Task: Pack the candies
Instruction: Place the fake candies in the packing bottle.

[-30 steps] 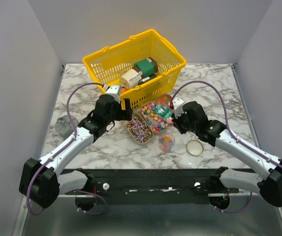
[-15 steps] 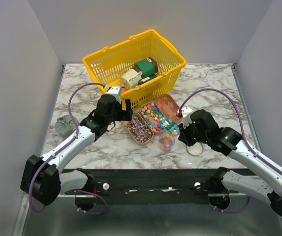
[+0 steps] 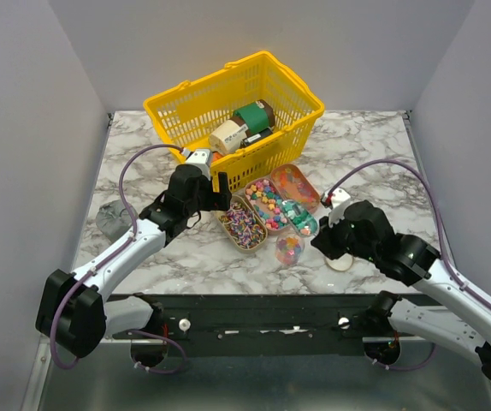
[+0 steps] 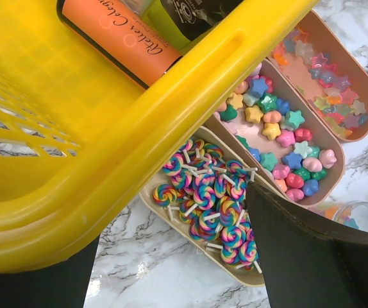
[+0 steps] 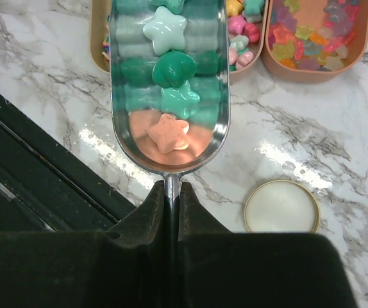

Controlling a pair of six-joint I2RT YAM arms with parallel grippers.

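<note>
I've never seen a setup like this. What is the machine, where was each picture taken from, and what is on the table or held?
Two robot arms are bolted at the near edge of a marble table. One picture looks down from above; the other two come from a camera on each wrist. On the table stand a yellow basket, three oval trays of candies, a small jar with candies and a round lid. The left claw is open and empty, by the basket. The right claw is shut on a metal scoop carrying a few candies.
</note>
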